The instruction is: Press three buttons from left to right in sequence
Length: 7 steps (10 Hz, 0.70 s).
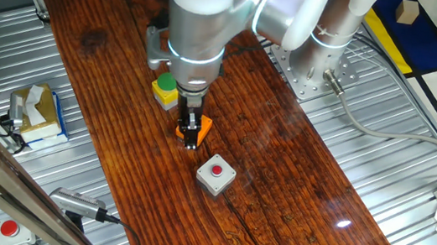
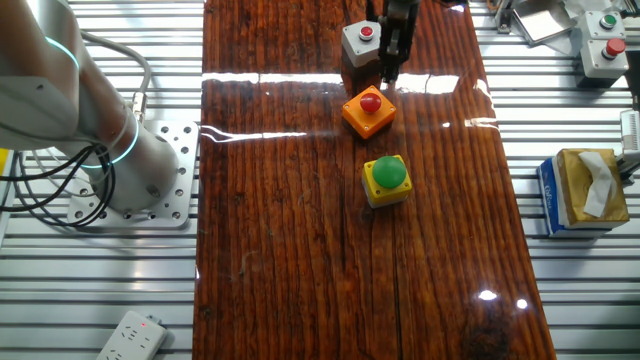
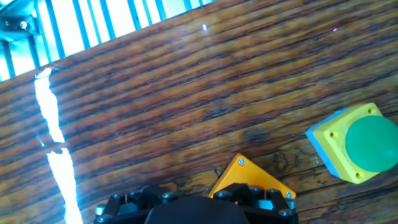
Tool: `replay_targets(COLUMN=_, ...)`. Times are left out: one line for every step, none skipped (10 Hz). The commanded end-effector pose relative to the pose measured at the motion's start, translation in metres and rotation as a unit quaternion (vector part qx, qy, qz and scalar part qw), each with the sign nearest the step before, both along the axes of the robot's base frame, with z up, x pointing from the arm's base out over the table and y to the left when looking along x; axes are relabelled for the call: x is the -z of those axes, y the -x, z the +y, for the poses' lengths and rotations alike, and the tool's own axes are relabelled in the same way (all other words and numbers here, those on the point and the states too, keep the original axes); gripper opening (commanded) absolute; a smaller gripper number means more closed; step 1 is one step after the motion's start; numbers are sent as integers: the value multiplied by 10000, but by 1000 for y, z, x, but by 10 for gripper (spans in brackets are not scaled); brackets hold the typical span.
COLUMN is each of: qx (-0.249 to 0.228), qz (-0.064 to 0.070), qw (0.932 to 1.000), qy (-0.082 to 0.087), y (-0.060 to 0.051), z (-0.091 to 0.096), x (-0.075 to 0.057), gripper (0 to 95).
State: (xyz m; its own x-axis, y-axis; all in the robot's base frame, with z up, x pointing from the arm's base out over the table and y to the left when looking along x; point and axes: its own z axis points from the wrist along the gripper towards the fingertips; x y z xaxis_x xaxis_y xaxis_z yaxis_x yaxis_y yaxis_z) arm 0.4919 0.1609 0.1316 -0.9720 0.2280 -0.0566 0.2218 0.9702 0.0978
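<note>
Three button boxes stand in a row on the wooden board (image 1: 296, 175). The yellow box with a green cap (image 1: 165, 88) shows in the other fixed view (image 2: 386, 178) and the hand view (image 3: 357, 143). The orange box with a red cap (image 2: 369, 110) is partly hidden by the fingers in one fixed view (image 1: 205, 125); only its corner shows in the hand view (image 3: 245, 180). The grey box with a red cap (image 1: 216, 174) is last in the row (image 2: 361, 40). My gripper (image 1: 191, 140) points down just beside the orange box (image 2: 385, 72). It does not touch the cap, and the fingers are mostly open.
A tissue box (image 1: 38, 111) lies on the metal table beside the board (image 2: 585, 190). One more pale button box stands off the board. A power strip (image 2: 130, 338) lies near the arm's base plate (image 2: 150, 200).
</note>
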Motion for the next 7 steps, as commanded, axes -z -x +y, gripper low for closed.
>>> replay_targets(qx=-59, qz=125, qw=9999, qy=31, y=1, z=-1, x=-1, gripper=760)
replay_targets(qx=-58, qz=217, qw=9997, qy=4, y=1, z=-1, x=-1, gripper=760)
replay_targets(qx=-54, qz=241, qw=9997, qy=-9, y=1, z=-1, x=-1, gripper=760)
replay_targets(qx=-53, qz=242, qw=9997, qy=9, y=1, z=-1, x=-1, gripper=760)
replay_targets(qx=-87, qz=240, qw=9997, qy=31, y=1, z=-1, x=-1, gripper=760)
replay_targets(qx=-187, qz=243, qw=9995, qy=48, y=1, z=-1, x=-1, gripper=760)
replay_targets(qx=-298, qz=177, qw=9994, qy=69, y=1, z=-1, x=-1, gripper=760)
